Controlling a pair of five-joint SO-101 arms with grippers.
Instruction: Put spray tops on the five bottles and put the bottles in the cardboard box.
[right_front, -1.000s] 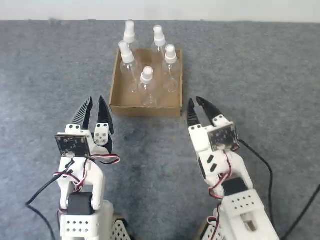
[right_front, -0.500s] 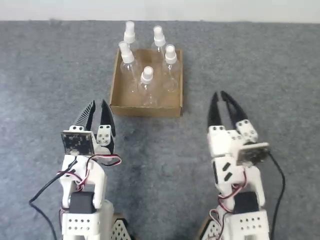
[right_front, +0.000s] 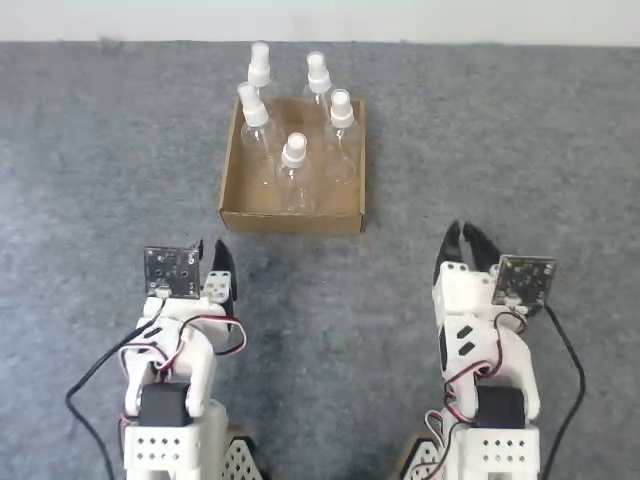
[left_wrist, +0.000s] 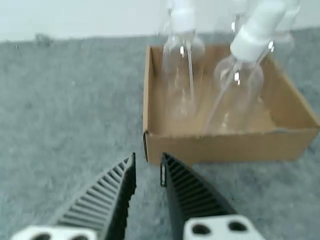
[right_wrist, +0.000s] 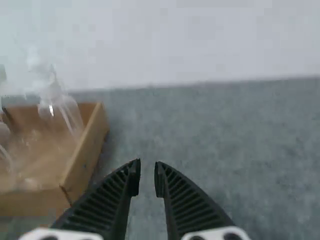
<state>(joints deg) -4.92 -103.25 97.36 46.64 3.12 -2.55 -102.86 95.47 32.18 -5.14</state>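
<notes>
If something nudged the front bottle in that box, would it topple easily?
Probably yes: the front bottle is tall, narrow and looks empty, so likely light and tippy. Its clear smooth wall may be slippery to grip. The cardboard box has low walls that would hardly steady it.

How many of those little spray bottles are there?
5, all standing in the cardboard box: back-left bottle, back-right bottle, middle-left bottle, middle-right bottle, front bottle. None seems hidden.
</notes>
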